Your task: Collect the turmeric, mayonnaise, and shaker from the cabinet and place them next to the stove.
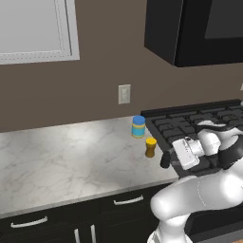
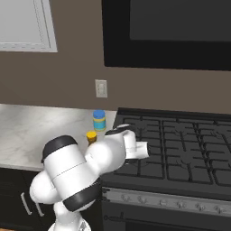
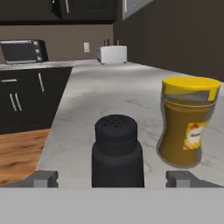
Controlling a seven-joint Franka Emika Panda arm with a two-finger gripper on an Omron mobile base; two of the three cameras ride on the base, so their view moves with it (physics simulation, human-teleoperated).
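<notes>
The pincer is standing wide open low in the hand view, with one grey fingertip at the lower left and the other at the lower right. The shaker is standing upright between them, and neither fingertip is touching it. In the left base view the white arm is bending low at the lower right, and its hand is reaching left toward the shaker near the front of the counter.

Just beside the shaker, the turmeric is standing on the right of the hand view. In the left base view the turmeric is sitting a little above and left of the shaker. The mayonnaise is standing further up, near the wall. All three are sitting on the counter just left of the stove.

There is one shaker, one turmeric jar and one mayonnaise jar. A toaster oven and a white toaster are sitting far off at the top of the hand view.
</notes>
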